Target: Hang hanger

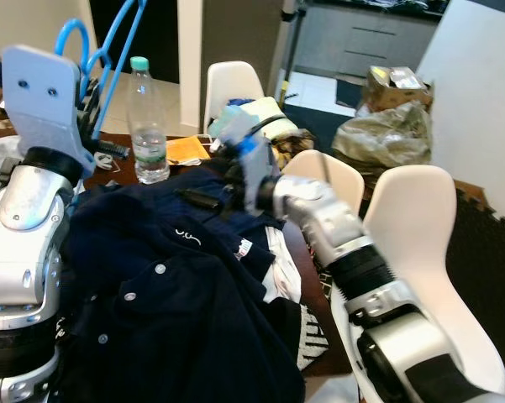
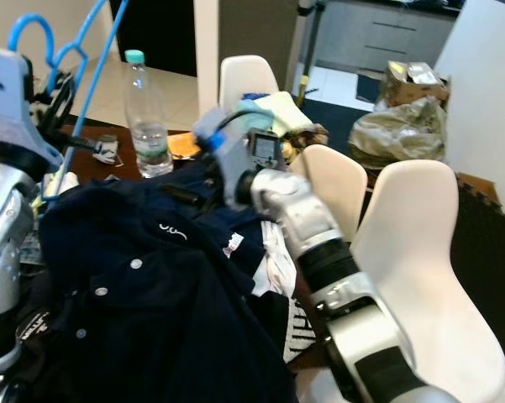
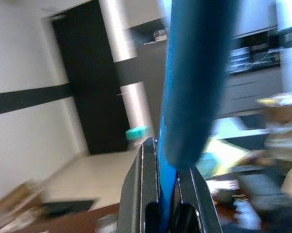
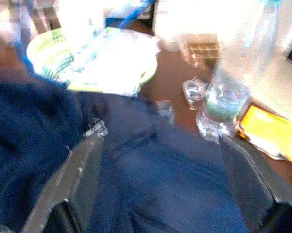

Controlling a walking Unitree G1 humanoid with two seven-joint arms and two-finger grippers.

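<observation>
Hanger point(image 3: 192, 82) (bright blue) sits pinched in the raised left claw point(image 3: 169, 187); right claw point(image 4: 160, 184), spread wide, hovers over the navy shirt point(image 1: 164, 311) on the worktop point(image 4: 177, 92).

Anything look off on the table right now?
Yes. The navy shirt lies crumpled across the table, off the blue hanger, which the left claw holds up bare. The right claw is open over the shirt.

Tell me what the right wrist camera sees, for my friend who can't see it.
The right gripper hangs with jaws open over a dark blue shirt heaped on a brown table. Beyond stand a clear water bottle, a yellow card and a green basket.
</observation>
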